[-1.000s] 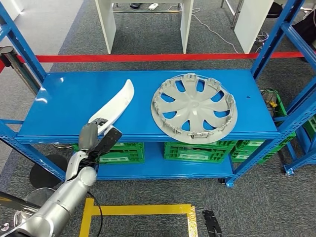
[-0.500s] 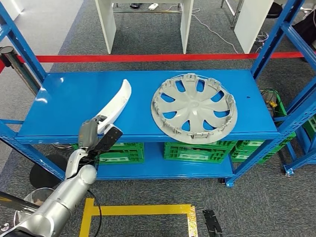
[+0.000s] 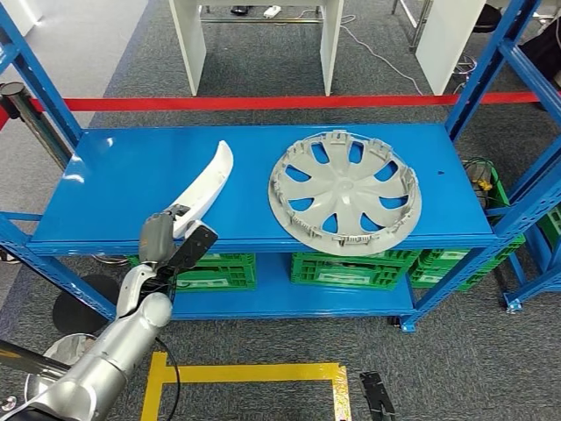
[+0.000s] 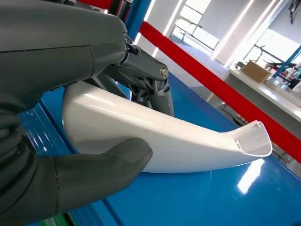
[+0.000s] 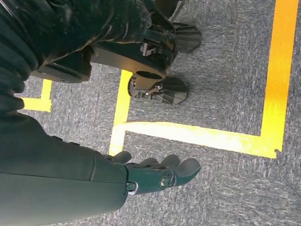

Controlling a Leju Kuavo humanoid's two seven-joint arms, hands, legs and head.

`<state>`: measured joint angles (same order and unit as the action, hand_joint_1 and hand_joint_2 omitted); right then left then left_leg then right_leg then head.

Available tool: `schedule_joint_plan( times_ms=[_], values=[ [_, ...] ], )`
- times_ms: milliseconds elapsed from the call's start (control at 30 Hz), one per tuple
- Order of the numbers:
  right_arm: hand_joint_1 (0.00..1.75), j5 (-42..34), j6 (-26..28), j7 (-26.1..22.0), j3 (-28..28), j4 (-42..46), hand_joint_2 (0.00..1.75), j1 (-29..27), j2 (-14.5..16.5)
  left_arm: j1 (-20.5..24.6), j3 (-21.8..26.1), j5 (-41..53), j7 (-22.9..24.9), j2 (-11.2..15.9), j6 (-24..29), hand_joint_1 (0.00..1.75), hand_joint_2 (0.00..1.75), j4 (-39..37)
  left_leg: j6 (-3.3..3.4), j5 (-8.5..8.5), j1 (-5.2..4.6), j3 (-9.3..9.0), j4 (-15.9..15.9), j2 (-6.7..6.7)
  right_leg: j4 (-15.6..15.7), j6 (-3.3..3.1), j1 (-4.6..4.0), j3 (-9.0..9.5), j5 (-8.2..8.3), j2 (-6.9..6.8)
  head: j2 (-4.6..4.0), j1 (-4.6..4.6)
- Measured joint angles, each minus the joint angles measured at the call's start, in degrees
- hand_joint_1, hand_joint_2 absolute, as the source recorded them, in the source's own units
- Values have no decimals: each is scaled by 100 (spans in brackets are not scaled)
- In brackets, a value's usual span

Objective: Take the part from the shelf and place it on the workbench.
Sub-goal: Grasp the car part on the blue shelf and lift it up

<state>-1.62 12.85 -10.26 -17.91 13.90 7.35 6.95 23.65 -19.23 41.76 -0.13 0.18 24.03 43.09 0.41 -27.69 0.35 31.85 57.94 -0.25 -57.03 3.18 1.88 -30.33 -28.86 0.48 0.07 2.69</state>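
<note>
left wrist view: my left hand (image 4: 71,117) clamps thumb and fingers around the white part (image 4: 170,139), its far end at the shelf (image 3: 119,184); lifting comes next, i judge.

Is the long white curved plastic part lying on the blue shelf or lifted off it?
Cannot tell: left hand grips white curved part at blue shelf.
</note>
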Motion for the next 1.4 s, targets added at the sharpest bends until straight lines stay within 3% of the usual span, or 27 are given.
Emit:
schedule_joint_plan(
  times_ms=[167, 333, 400, 500, 800, 1033, 1400],
  values=[
    [0, 11, -1, -4, 7, 0, 175, 2, 1, 0, 0, 32, -84, -3, 90, 175, 175, -10, 0, 0, 0, 0, 0, 0, 0, 0, 0, 0, 0, 0, -1, 0],
    [0, 83, -22, -9, 25, 0, 175, 10, 1, -45, 0, 270, -434, -14, 596, 175, 175, -9, 0, 0, 0, 1, 0, 0, 0, 0, 0, -2, 0, 1, 0, 1],
    [0, 132, -45, -11, 31, 0, 175, 19, 2, -91, 14, 342, -764, -19, 932, 175, 175, 51, 0, 0, 0, 1, 0, 0, -1, 0, 0, -2, 0, 1, 0, 1],
    [0, 223, -101, -9, 36, 0, 175, 41, 2, -181, 198, 266, -1650, -46, 1306, 175, 175, 370, 0, 0, 0, 4, 0, 0, -1, 0, 0, -4, 0, 0, 0, -1],
    [0, 413, -142, 15, 39, 4, 175, 101, 9, -204, 1026, -481, -2938, -205, 1341, 175, 175, 1058, 0, 0, 0, 4, 0, -1, -1, 0, 0, -5, 0, -1, -1, 1],
    [0, 527, -150, 25, 46, 7, 175, 123, 11, -248, 1297, -898, -3312, -331, 1341, 175, 175, 1374, 0, 0, 0, 5, 0, -1, -2, 0, 0, -4, 0, -1, 0, 0],
    [0, 587, -158, 36, 67, 7, 175, 135, 18, -296, 1410, -1016, -3391, -409, 1341, 175, 175, 1552, 0, 0, 0, 5, 0, -1, -2, 0, 0, -4, 0, -1, -1, 0]
  ],
)
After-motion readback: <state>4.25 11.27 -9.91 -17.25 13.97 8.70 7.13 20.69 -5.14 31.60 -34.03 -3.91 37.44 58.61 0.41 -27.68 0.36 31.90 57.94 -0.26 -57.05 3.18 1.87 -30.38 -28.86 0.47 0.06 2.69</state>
